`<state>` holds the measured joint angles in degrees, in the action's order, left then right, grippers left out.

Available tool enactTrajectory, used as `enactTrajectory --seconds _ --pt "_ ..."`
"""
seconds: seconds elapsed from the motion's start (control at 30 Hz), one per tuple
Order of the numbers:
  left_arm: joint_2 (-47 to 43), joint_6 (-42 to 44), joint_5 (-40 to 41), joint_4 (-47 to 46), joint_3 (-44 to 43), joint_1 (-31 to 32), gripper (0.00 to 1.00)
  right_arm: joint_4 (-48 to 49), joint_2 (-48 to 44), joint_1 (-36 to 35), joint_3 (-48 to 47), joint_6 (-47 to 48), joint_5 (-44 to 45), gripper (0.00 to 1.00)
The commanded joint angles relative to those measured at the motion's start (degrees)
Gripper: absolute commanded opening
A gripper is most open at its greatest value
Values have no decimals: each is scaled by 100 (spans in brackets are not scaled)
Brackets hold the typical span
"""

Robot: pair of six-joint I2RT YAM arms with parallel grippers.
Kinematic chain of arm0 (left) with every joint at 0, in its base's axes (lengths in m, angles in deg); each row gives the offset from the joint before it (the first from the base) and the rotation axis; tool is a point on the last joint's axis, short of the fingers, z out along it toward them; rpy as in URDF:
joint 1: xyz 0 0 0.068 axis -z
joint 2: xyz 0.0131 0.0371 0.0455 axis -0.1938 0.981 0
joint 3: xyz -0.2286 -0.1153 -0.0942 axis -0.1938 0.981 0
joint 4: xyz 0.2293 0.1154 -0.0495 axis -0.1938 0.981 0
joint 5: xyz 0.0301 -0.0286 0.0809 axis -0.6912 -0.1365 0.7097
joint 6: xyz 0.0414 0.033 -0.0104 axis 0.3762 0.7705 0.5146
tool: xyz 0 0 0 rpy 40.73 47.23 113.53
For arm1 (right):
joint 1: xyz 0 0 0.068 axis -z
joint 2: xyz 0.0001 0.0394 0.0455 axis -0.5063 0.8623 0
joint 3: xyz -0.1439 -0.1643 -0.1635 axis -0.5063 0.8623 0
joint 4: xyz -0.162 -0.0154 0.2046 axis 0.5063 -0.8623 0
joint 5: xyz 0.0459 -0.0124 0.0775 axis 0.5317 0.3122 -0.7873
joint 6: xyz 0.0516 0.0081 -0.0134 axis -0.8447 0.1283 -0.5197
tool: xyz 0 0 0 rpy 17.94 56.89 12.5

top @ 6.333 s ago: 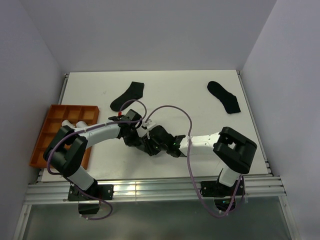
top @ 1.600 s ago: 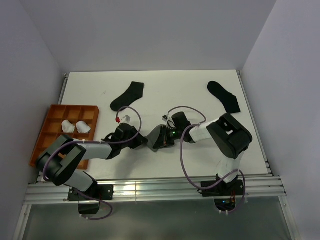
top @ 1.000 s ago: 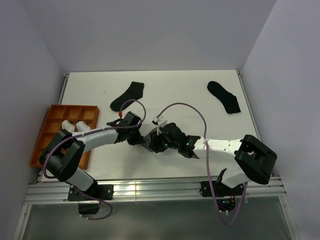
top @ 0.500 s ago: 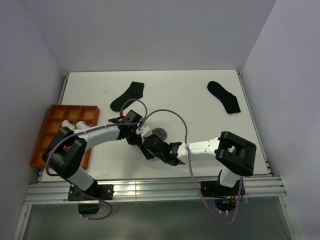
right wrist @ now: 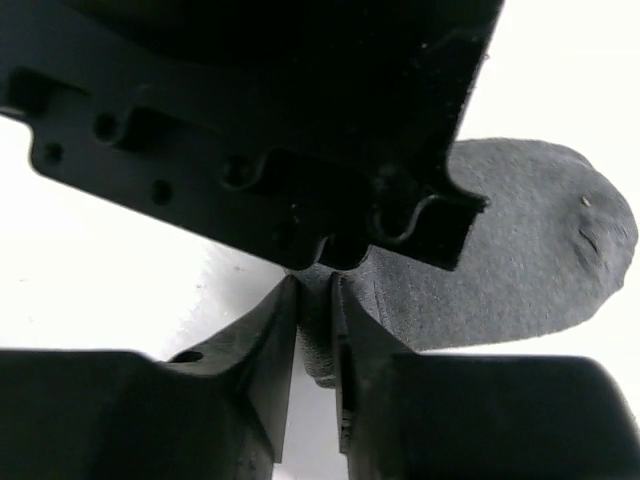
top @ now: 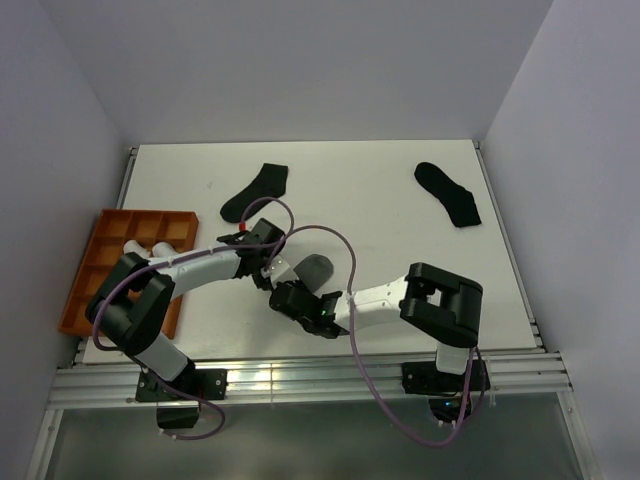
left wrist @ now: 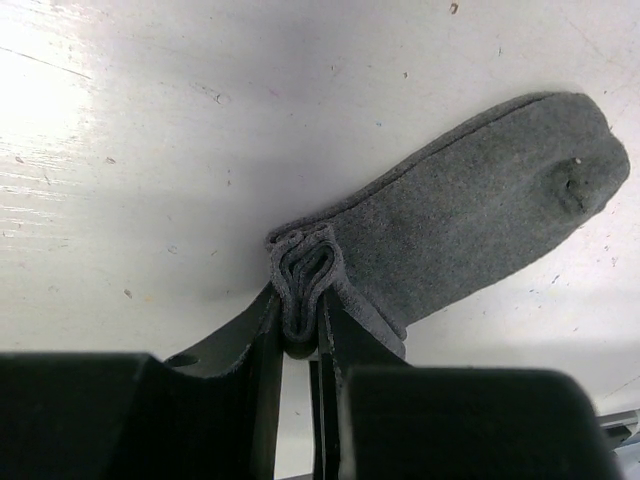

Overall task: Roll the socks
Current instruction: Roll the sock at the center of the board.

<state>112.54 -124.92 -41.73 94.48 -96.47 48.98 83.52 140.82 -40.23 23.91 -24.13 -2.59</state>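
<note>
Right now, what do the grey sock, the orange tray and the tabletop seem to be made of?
Grey sock: soft knit fabric, matte and slightly fuzzy; it folds into limp layers at the cuff.
Orange tray: probably moulded plastic; smooth, uniform colour and thin rigid dividers.
Tabletop: hard white board, painted or laminated, I cannot tell which; soft glare and small scuffs.

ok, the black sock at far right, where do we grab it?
Pinch the black sock at its squarer near-right end, probably the cuff, top-down and coming from the near side. It lies flat and diagonal, with that end the nearer one.
</note>
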Motion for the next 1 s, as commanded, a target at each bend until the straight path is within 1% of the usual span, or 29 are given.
enactTrajectory --seconds 0.0,0.03,0.07,0.13,0.17,0.2,0.3,0.33,0.4,0.43,0.47,0.5,0.53,0.57,0.6,0.63,0.67,0.73,0.77,0.8,0.83,0.9,0.93,0.97 --pt "56 130 103 546 249 -45 19 -437 354 60 -78 -100 500 22" --pt "-13 130 103 537 284 -62 20 -481 380 78 -87 -109 492 18" --pt "-49 121 94 528 362 -80 20 -508 424 121 -96 -126 474 10" --pt "-137 113 85 476 425 -141 20 -517 460 166 -113 -126 360 3" --pt "-172 130 77 458 451 -159 23 -499 425 183 -104 -109 264 0" --pt "-198 113 85 406 451 -194 25 -430 398 192 -52 -109 2 0" --pt "-330 95 85 256 469 -212 40 -245 74 350 167 -196 -736 0" --pt "-426 51 94 151 460 -220 50 -166 -5 429 220 -240 -1339 0" --pt "-523 42 77 37 478 -238 62 -121 -208 727 326 -355 -1922 0" --pt "-611 51 42 -42 478 -256 67 -113 -269 833 361 -398 -2474 0" --pt "-673 25 50 -43 486 -264 67 -104 -366 938 396 -460 -2853 0" --pt "-752 -2 85 -87 495 -273 68 -112 -410 1192 423 -521 -3144 0" --pt "-970 -72 164 -139 513 -273 69 -95 -437 1316 440 -557 -3399 0" --pt "-1103 -107 234 -270 626 -273 69 -86 -489 1439 458 -618 -3976 0" --pt "-1252 -168 304 -341 705 -282 70 -69 -498 1640 493 -671 -4200 0" --pt "-1575 -273 401 -420 784 -291 71 -16 -507 1738 502 -715 -4471 0" --pt "-1761 -327 454 -612 985 -300 72 10 -446 1835 511 -837 -4961 0" --pt "-2287 -432 551 -815 1275 -343 74 72 -314 2124 467 -969 -5448 0" --pt "-2447 -415 534 -947 1373 -344 74 116 -175 2213 467 -1109 -5650 0" --pt "-2579 -389 481 -1244 1470 -352 75 177 -104 2301 441 -1198 -6148 0" --pt "-2815 -319 420 -1412 1558 -352 76 291 -16 2389 423 -1294 -6362 0" --pt "-2967 -248 148 -1746 1848 -352 76 449 222 2652 414 -1654 -6758 0" --pt "-3037 -265 69 -1913 1927 -344 75 702 301 2740 414 -1786 -7177 0" --pt "-3055 -292 7 -2046 2093 -344 75 827 467 2924 423 -2049 -7338 0"
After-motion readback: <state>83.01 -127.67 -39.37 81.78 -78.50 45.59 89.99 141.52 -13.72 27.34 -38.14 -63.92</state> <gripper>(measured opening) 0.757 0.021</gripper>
